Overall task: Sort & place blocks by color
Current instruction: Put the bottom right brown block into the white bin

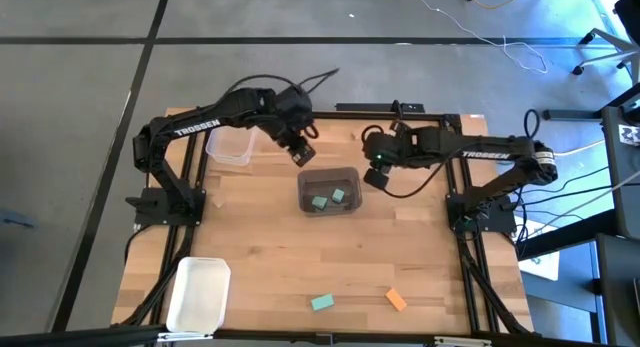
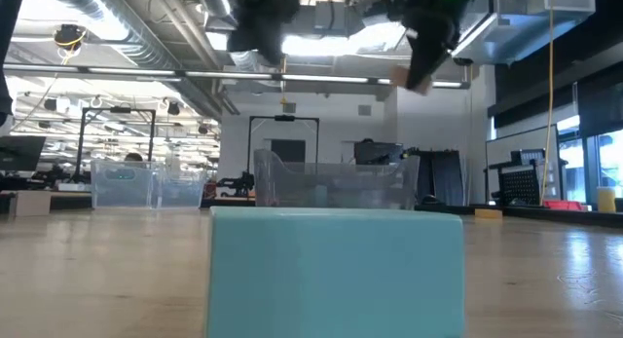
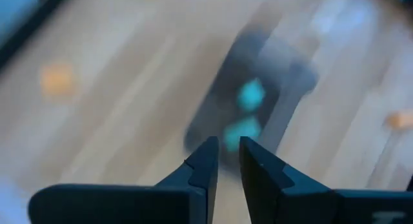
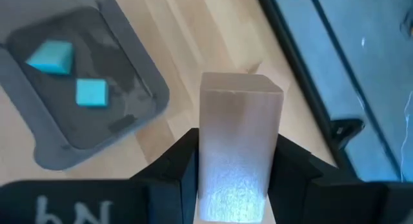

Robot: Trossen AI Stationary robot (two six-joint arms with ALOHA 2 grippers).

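Because teal goes in the grey bin (image 1: 329, 173), where two teal blocks (image 1: 329, 199) lie, the right gripper (image 4: 237, 175), clamped on a tan block (image 4: 239, 146), holds it raised beside the bin, while the left gripper (image 3: 226, 162), nearly closed and empty, hovers above.

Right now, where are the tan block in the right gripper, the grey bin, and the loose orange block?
tan block (image 4: 240, 153): right wrist view, its front face between the fingers.
grey bin (image 1: 304, 179): high view, its left rim.
orange block (image 1: 396, 300): high view, its top face.
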